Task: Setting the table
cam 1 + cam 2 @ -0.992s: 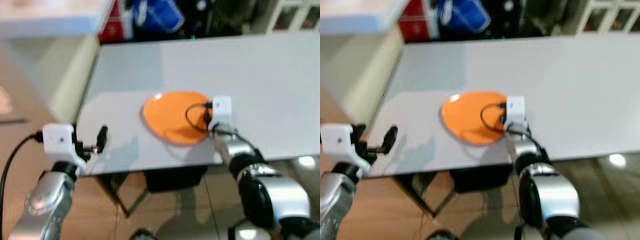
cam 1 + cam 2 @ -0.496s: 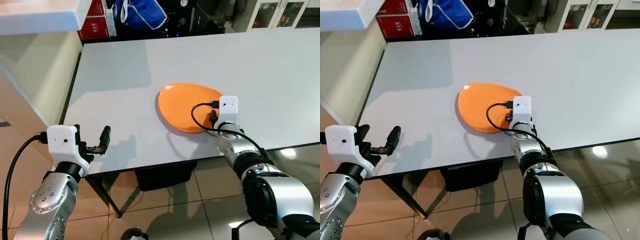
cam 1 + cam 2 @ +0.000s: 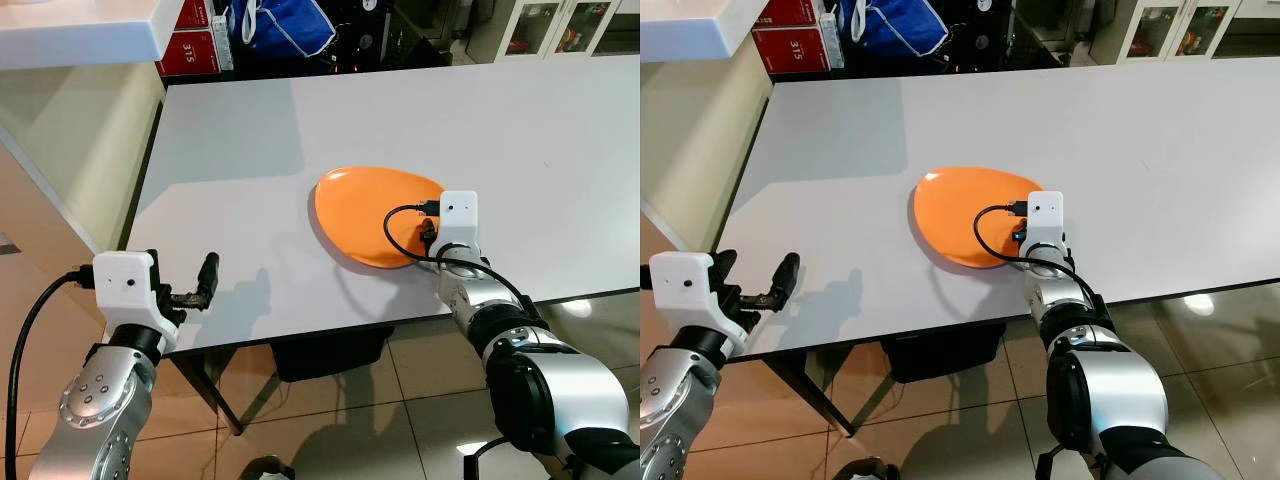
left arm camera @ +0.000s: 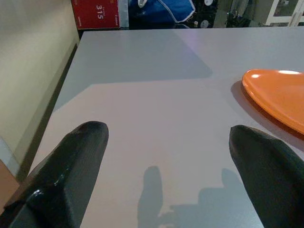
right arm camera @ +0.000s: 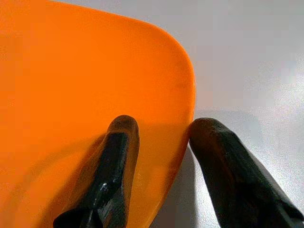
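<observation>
I see the flat orange plastic plate lying on the pale grey counter, close to the near edge and a little toward nine o'clock of the counter's middle. My right tool is at the plate's right rim, at about four o'clock of the plate: one black finger lies on the orange surface, the other outside on the counter, so the rim sits between them with a small gap on each side; I can't tell if they grip it. My left tool hovers at the counter's near corner, around eight o'clock from the plate and well apart from it, fingers spread wide, holding nothing. Beyond the far edge stand a red box and a blue bag.
</observation>
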Controlling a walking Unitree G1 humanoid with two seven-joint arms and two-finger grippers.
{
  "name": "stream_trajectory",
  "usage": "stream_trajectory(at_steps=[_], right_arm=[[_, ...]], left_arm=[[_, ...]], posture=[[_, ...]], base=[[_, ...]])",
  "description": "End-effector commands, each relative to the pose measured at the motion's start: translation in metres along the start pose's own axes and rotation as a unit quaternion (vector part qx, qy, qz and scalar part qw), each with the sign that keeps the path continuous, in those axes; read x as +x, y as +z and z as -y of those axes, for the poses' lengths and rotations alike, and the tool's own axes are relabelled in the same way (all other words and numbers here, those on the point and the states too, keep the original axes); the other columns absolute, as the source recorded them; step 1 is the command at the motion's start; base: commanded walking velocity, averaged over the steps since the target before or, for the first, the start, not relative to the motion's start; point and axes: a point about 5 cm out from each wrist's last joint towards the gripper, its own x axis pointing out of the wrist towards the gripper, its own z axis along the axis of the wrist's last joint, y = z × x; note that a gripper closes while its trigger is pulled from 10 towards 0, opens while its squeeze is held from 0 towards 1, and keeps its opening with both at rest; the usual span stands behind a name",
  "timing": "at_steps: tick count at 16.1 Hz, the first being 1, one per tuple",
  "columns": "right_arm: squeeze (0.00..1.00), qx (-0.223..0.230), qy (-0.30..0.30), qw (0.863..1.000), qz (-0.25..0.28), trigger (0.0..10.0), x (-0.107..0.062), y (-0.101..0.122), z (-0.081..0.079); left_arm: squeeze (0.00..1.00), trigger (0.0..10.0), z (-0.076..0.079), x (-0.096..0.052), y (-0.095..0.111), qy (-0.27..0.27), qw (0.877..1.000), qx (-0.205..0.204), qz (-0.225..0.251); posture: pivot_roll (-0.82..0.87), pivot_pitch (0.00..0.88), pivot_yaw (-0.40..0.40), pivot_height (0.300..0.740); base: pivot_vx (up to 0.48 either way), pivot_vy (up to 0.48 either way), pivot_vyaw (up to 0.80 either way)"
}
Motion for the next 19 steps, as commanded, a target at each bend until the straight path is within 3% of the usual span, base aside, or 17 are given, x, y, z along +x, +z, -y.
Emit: stream_trajectory(at_steps=[1,3,4,19], right_arm=[[0.00,-0.005,0.004,0.999,-0.048,10.0,-0.003,-0.021,-0.002],[0.00,-0.004,0.002,0.999,-0.043,10.0,-0.002,-0.017,-0.001],[1.00,0.002,-0.004,0.999,-0.035,10.0,-0.001,-0.012,0.000],[1.00,-0.010,-0.012,1.000,-0.011,10.0,0.001,0.001,0.005]], left_arm=[[0.00,10.0,-0.003,-0.002,-0.004,0.010,1.000,0.002,-0.008],[0.00,10.0,-0.002,-0.003,-0.005,0.011,1.000,0.001,-0.010],[0.00,10.0,-0.002,-0.002,-0.006,0.012,1.000,0.001,-0.010],[0.00,10.0,0.004,0.003,-0.008,0.010,1.000,-0.004,-0.007]], posture=[[0.37,0.087,0.034,0.740],[0.37,0.088,0.032,0.740],[0.37,0.087,0.026,0.740],[0.35,0.085,0.009,0.740]], base=[[0.000,0.000,0.00],[0.000,0.000,0.00],[0.000,0.000,0.00],[0.000,0.000,0.00]])
